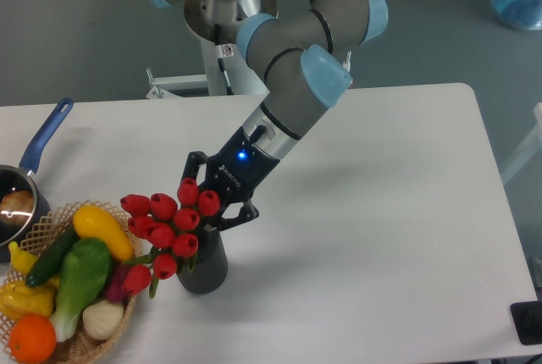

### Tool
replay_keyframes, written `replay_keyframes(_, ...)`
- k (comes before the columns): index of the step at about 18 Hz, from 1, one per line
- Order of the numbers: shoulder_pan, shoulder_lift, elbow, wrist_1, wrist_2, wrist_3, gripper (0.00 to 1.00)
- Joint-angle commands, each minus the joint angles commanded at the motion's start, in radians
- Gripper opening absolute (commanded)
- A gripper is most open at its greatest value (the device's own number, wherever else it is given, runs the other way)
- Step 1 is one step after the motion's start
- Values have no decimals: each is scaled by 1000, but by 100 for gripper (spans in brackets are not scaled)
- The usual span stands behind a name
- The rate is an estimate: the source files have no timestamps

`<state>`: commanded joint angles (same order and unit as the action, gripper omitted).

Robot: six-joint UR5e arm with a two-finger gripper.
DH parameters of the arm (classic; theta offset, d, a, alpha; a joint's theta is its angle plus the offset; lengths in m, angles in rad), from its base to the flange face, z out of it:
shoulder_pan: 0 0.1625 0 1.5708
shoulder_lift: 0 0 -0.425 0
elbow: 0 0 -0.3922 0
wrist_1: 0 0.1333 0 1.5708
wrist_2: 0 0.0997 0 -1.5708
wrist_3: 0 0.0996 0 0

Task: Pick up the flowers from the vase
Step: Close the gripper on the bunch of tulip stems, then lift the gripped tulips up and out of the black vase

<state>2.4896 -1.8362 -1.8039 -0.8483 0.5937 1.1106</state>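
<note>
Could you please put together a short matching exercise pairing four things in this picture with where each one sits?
Things:
1. flowers
2. vase
3. saucepan
4. basket

Places:
A. at the table's left edge, blue handle pointing up and away
B. front left corner, filled with produce
C. leaning left out of the vase, with the tool at the bunch
D. upright on the table, just right of the basket

Pairs: 1-C, 2-D, 3-A, 4-B
</note>
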Motion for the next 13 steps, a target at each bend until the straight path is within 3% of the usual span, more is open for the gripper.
replay_keyframes(13, 31, 48, -14, -2, -98, -6, 38)
